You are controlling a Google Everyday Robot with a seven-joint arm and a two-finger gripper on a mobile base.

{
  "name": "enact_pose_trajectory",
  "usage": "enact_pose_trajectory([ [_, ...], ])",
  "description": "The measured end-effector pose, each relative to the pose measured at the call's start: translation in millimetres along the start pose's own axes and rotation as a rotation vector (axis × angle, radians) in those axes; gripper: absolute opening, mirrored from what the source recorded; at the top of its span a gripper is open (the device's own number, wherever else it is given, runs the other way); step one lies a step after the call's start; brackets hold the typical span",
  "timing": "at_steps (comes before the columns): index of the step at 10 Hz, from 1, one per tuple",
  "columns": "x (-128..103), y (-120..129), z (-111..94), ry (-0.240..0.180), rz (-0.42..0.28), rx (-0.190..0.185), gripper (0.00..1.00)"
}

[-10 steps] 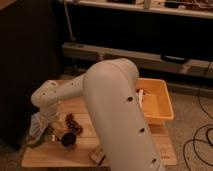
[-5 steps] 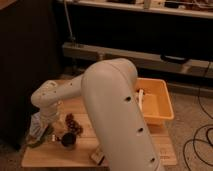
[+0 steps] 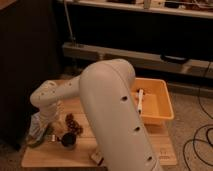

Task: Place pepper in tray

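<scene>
My gripper (image 3: 46,131) hangs at the end of the white arm (image 3: 112,107), low over the left end of the wooden table (image 3: 150,150), and stands open. Just below it, at the table's left front edge, lies a thin, dark, curved shape (image 3: 37,143) that looks like the pepper; the arm's wrist hides part of it. The orange-yellow tray (image 3: 161,116) stands at the table's right end, far from the gripper, with a white object (image 3: 140,98) inside it.
A pale, crumpled thing like a bag or cloth lies right beside the gripper on its left. A dark cup (image 3: 68,142) and a brownish cluster (image 3: 74,124) sit just to its right. A small block (image 3: 95,159) lies at the front edge. Dark shelving (image 3: 150,30) runs behind the table.
</scene>
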Motion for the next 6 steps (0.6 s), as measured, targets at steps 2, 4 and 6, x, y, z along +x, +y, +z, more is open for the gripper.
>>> enact_pose_trajectory([
  [2,-1.6,-0.4,2.6,-0.001,0.007,0.008,0.65],
  [4,-2.0,-1.9,5.7,-0.001,0.010,0.037,0.65],
  [6,-2.4,-5.7,5.9,-0.002,0.018,0.043,0.65],
])
